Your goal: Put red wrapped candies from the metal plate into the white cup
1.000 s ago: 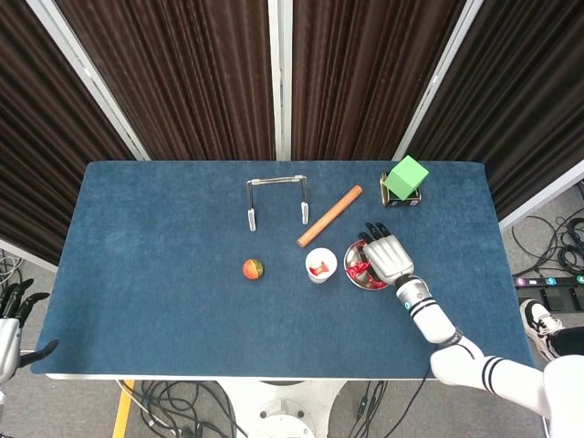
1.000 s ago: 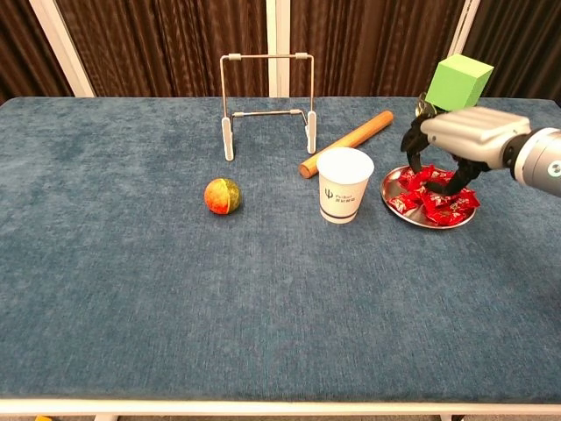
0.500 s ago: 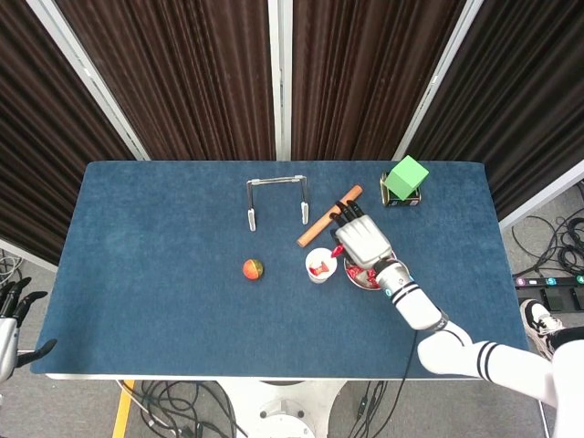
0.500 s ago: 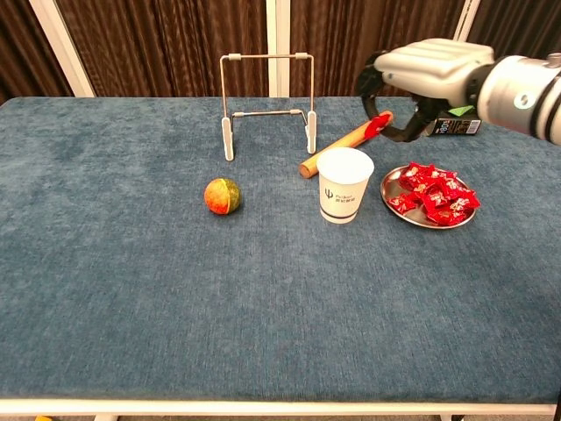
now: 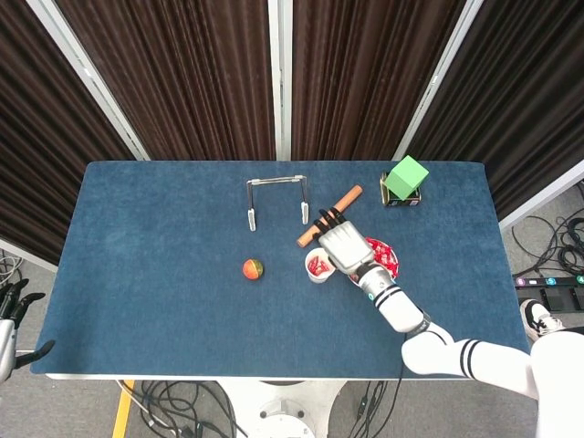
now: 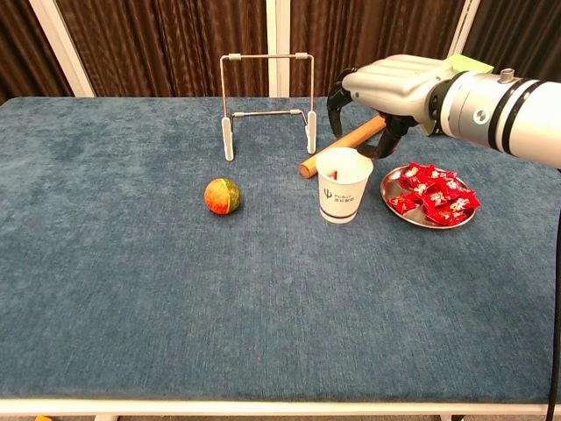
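Nearest the robot's body, the left hand [image 5: 11, 306] pokes in at the lower left edge of the head view, off the table, fingers apart and holding nothing; the chest view misses it altogether.

Out on the blue table [image 6: 175, 298], the small red and green ball [image 6: 223, 196] sits alone, well left of the white cup [image 6: 344, 184]. The cup stands upright, and from above red candies [image 5: 318, 265] show inside it. Just right of the cup is the metal plate [image 6: 396, 183], heaped with red wrapped candies [image 6: 435, 193]; in the head view the forearm covers part of the plate.

The right hand [image 6: 390, 83] hangs over the cup, back upward, fingers curled down toward the rim. From above it hides the right side of the cup mouth. I cannot make out a candy between the fingers in either view, and the hand has opened, so it is empty.

Behind the cup the wooden rolling pin [image 6: 355, 139] lies on a slant, its far part hidden by the hand in the chest view. Further back stands the wire rack [image 6: 267, 105], and at the far right the green block [image 5: 406, 177] on a dark box [image 5: 401, 199]; the chest view shows only a sliver of green above the wrist.

Half a second ago the right hand was higher and nearer the plate, with a red wrapper plainly at its fingertips. It has since come left and down over the cup, and that wrapper no longer shows. A second ago its fingers were down in the heap on the plate.
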Action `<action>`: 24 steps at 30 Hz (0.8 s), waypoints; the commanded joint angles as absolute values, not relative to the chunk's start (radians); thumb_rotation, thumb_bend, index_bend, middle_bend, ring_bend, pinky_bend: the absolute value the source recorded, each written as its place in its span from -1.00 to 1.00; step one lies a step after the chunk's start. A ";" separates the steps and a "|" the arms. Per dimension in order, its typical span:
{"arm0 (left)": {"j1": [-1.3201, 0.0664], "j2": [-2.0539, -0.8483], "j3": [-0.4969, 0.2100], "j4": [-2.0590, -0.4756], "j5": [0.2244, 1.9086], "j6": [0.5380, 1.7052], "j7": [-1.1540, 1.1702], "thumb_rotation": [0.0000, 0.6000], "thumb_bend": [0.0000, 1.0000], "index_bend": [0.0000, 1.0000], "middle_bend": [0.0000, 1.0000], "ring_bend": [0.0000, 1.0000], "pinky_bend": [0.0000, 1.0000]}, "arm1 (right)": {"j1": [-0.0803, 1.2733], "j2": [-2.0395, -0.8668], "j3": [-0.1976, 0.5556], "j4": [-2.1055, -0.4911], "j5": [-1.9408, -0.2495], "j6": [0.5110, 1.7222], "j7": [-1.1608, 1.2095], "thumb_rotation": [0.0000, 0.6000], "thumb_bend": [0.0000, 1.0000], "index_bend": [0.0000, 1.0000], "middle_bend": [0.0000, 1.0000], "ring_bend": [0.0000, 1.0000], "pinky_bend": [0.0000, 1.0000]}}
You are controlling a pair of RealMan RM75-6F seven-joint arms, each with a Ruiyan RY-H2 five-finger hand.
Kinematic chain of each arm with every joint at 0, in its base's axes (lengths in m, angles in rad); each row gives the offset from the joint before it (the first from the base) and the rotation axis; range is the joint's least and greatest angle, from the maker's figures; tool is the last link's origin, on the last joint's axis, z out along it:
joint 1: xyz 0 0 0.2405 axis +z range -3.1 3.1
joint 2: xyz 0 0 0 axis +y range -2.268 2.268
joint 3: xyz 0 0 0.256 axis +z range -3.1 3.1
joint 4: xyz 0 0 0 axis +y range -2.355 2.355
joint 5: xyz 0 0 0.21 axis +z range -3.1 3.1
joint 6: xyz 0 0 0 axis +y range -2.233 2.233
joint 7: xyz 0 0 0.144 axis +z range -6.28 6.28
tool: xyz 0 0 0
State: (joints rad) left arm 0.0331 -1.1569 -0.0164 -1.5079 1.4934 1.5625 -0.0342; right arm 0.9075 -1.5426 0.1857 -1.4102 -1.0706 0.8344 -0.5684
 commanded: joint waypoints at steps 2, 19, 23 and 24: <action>0.033 -1.156 -0.017 -1.510 1.496 1.565 -0.031 1.00 -1.00 -0.37 -0.63 -0.78 -0.63 | 0.889 -1.520 0.196 -1.441 -1.083 0.875 -0.529 1.00 -0.69 -0.42 -0.70 -0.99 -0.85; 0.035 -1.149 -0.016 -1.537 1.503 1.575 -0.004 1.00 -1.00 -0.37 -0.63 -0.78 -0.63 | 0.799 -1.527 0.075 -1.311 -1.156 0.838 -0.401 1.00 -0.60 -0.14 -0.68 -0.99 -0.85; 0.039 -1.148 -0.014 -1.537 1.497 1.573 -0.006 1.00 -1.00 -0.37 -0.63 -0.78 -0.63 | 0.800 -1.582 0.070 -1.234 -1.162 0.820 -0.382 1.00 -0.55 -0.14 -0.70 -0.99 -0.85; 0.039 -1.148 -0.014 -1.536 1.497 1.573 -0.006 1.00 -1.00 -0.37 -0.63 -0.78 -0.63 | 0.799 -1.592 0.069 -1.221 -1.166 0.818 -0.378 1.00 -0.55 -0.14 -0.70 -1.00 -0.85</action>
